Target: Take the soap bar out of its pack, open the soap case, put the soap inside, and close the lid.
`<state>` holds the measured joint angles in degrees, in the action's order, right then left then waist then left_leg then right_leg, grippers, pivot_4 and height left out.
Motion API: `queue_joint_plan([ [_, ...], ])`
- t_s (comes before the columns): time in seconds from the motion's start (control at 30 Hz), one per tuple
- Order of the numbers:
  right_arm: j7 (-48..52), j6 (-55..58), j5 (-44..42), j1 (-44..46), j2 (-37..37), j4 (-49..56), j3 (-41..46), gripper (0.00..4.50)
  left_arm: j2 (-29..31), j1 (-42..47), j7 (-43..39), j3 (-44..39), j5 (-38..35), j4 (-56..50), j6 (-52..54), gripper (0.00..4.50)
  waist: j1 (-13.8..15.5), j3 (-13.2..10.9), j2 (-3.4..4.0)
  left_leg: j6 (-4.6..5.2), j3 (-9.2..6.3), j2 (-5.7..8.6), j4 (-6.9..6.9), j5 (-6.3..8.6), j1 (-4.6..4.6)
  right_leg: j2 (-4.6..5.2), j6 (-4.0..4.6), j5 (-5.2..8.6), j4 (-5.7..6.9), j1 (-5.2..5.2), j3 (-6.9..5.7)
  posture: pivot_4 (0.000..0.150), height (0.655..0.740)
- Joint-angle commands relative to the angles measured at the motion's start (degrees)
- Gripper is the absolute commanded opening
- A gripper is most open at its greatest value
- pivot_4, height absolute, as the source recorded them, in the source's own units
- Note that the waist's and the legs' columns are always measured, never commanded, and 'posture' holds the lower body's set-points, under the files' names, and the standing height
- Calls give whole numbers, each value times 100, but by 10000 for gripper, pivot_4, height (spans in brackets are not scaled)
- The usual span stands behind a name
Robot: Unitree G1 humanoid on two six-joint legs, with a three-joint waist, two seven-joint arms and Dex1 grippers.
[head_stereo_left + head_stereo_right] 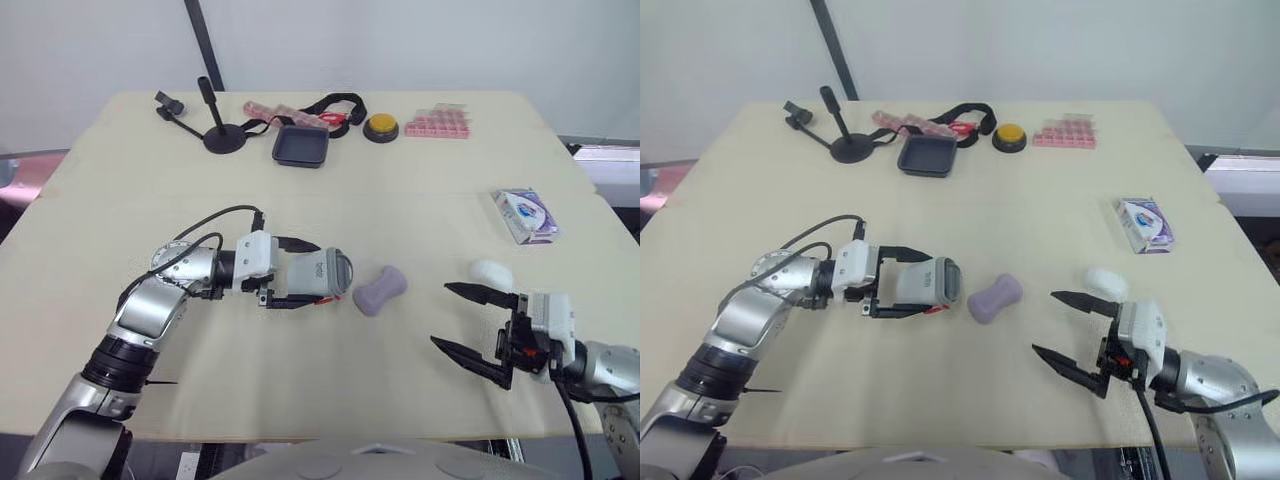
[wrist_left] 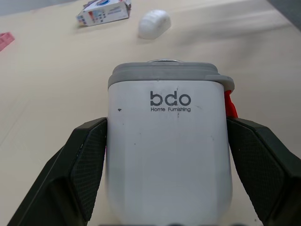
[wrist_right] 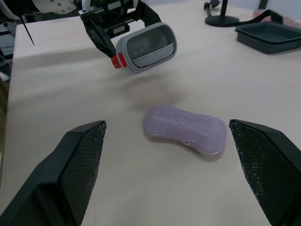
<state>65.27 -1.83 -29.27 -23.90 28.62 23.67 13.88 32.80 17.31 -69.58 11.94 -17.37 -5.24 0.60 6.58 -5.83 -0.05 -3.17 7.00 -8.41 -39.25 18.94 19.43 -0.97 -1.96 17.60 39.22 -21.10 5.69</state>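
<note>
- Left gripper (image 1: 305, 273): clenched on sides of white soap case (image 2: 168, 141), lifted off table (image 1: 400, 190)
- Right gripper (image 1: 440, 314): spread wide, empty
- Purple soap bar (image 1: 379, 291): bare on table between both grippers, pack (image 1: 526, 214) well apart

Looks like a robotics lab or test room to me, not anybody's home. Bare white wall (image 1: 420, 40), one table (image 1: 100, 210) with a plain cream top, and a random spread of props along the far edge: a little black stand (image 1: 222, 135), a yellow push button (image 1: 381, 126), a black tray (image 1: 301, 146) and pink compartment boxes (image 1: 437, 123). A dark pole (image 1: 205, 40) leans behind the table.
</note>
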Motion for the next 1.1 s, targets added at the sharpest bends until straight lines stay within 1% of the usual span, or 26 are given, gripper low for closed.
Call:
queue_joint_plan([
  [0.03, -65, -568, 193, -191, -168, -71, -90, 44840, 13, 97, -70, -5, -53, -30, 16, 34768, -41, 0, 0, -2, -1, 0, 13, -3, 1, 0, 0, 0, -9, 12, 0, 1500, 7400],
  [0.17, -109, -820, 233, -395, -211, -16, -246, 44840, 104, 128, -209, 84, 82, 122, 12, 34768, -112, 0, 1, -1, -6, 2, 30, -10, -5, 0, 0, 0, -22, 30, -4, 1500, 7400],
  [0.3, -118, -950, 260, -450, -115, -63, -305, 44840, 321, 407, -386, 272, 502, 498, -2, 34768, -130, 0, 0, 1, -15, 3, 34, -11, -4, 1, 0, 0, -20, 38, -15, 1500, 7400],
  [0.4, -58, -962, 209, -482, -3, -82, -330, 44840, 492, 640, -488, 442, 742, 484, 187, 34768, -132, 0, 0, 4, -19, 5, 34, -13, -6, 8, 0, 0, -19, 38, -24, 1500, 7400],
  [0.57, -40, -955, 133, -495, 114, -99, -351, 44840, 642, 877, -462, 702, 1064, 121, 696, 34768, -155, 0, 0, 5, -20, 11, 38, -13, -4, 16, 0, 0, -21, 41, -28, 1500, 7400],
  [0.73, -57, -941, 87, -498, 187, -76, -347, 44840, 652, 1066, -368, 891, 1241, -405, 1291, 34768, -157, -1, 1, 5, -22, 11, 43, -13, -4, 16, 0, 0, -30, 48, -29, 1500, 7400],
  [1.0, 76, -964, -67, -441, 330, -237, -290, 44840, 875, 1495, -341, 1167, 1784, -770, 1640, 34768, -159, -1, 0, 5, -26, 12, 46, -13, -7, 16, 0, 0, -50, 63, -33, 1500, 7400],
  [1.1, 118, -977, -115, -389, 361, -347, -262, 44840, 879, 1639, -351, 1188, 1811, -865, 1816, 34768, -159, -2, 1, 5, -29, 12, 48, -13, -5, 16, 0, 0, -52, 63, -36, 1500, 7400],
])
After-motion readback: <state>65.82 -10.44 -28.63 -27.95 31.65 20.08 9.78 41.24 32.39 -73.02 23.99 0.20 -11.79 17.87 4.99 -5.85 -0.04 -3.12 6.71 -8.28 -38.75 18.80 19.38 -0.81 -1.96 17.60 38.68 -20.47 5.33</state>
